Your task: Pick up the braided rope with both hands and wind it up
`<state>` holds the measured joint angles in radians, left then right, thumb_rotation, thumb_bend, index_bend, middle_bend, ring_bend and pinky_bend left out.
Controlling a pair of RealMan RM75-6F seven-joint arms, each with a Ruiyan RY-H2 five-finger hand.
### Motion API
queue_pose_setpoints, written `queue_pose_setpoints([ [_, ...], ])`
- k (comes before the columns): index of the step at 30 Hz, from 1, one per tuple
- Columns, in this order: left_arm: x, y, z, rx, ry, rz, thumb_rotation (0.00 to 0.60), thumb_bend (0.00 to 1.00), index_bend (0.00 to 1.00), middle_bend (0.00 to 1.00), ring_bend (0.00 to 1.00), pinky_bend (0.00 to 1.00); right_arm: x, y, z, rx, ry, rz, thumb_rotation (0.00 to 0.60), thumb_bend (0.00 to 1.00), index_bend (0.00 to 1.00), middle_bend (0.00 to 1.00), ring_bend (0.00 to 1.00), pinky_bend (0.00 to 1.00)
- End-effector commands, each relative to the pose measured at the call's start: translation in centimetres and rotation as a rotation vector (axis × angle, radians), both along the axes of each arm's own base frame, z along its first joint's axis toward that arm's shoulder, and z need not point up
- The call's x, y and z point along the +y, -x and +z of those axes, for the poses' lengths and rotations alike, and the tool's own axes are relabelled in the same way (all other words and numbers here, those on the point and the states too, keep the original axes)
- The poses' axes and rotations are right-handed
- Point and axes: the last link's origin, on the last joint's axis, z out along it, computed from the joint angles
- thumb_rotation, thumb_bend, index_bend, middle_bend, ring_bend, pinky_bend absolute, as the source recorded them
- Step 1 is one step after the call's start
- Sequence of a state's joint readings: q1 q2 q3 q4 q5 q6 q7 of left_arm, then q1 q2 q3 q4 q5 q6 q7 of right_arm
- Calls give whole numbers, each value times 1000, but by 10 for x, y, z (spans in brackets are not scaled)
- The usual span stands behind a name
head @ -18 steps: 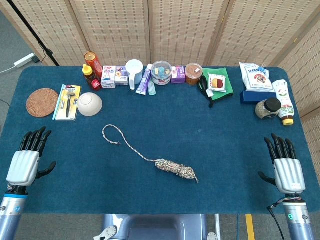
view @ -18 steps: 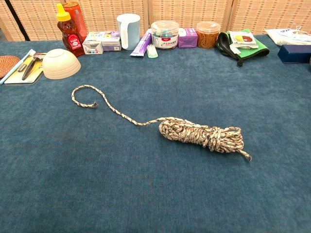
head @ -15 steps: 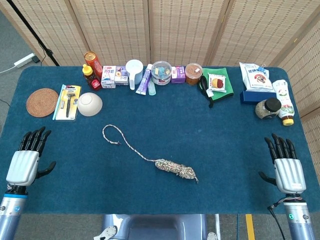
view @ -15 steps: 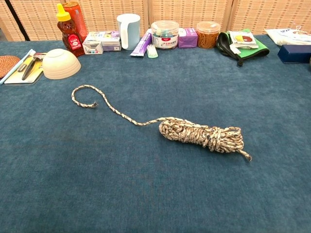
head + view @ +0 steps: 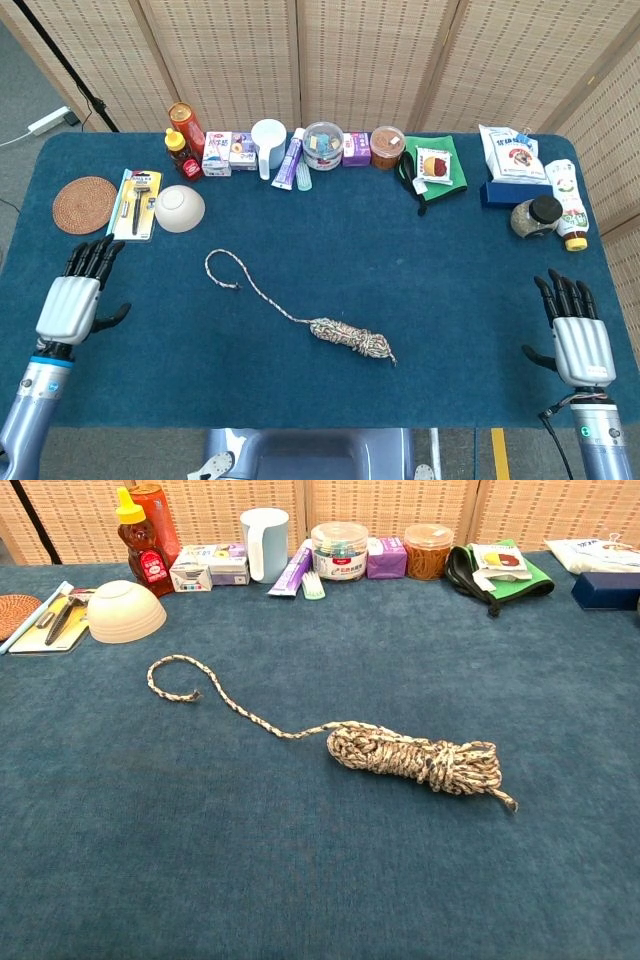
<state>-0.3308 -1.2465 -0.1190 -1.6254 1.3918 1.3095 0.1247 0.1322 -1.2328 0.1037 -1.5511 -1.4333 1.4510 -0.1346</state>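
The left hand (image 5: 72, 302) has moved forward and inward, fingers spread wide, empty. The right hand (image 5: 580, 342) is likewise spread, empty. The rope (image 5: 345, 335) lies between them, well apart.

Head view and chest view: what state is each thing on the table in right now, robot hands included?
Braided rope: mostly bundled, loose tail curling left, lying untouched.
Left robot hand: open, holding nothing.
Right robot hand: open, holding nothing.
Bowl: upside down.
Blue cup: upright.
Honey bottle: upright, capped.
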Motion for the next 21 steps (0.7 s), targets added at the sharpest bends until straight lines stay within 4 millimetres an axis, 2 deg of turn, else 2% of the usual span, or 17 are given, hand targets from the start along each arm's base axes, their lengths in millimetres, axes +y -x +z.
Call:
queue_pose_setpoints([
  [1,28,-14,-12,-15,21,-28,600,235,0,0,0,0,-2,-1,1,-5,3,5,600,0,0,0,0,0],
  [11,90,-46,-51,40,84,-61,600,236,5,0,0,0,-6,6,0,1,-17,-16,600,0,0,0,0,0],
  [17,117,-53,-77,70,117,-31,600,239,159,0,0,0,-8,9,-1,1,-22,-26,600,0,0,0,0,0],
  [21,130,-55,-93,94,131,-7,600,240,197,0,0,0,-9,10,-2,0,-25,-36,600,0,0,0,0,0],
])
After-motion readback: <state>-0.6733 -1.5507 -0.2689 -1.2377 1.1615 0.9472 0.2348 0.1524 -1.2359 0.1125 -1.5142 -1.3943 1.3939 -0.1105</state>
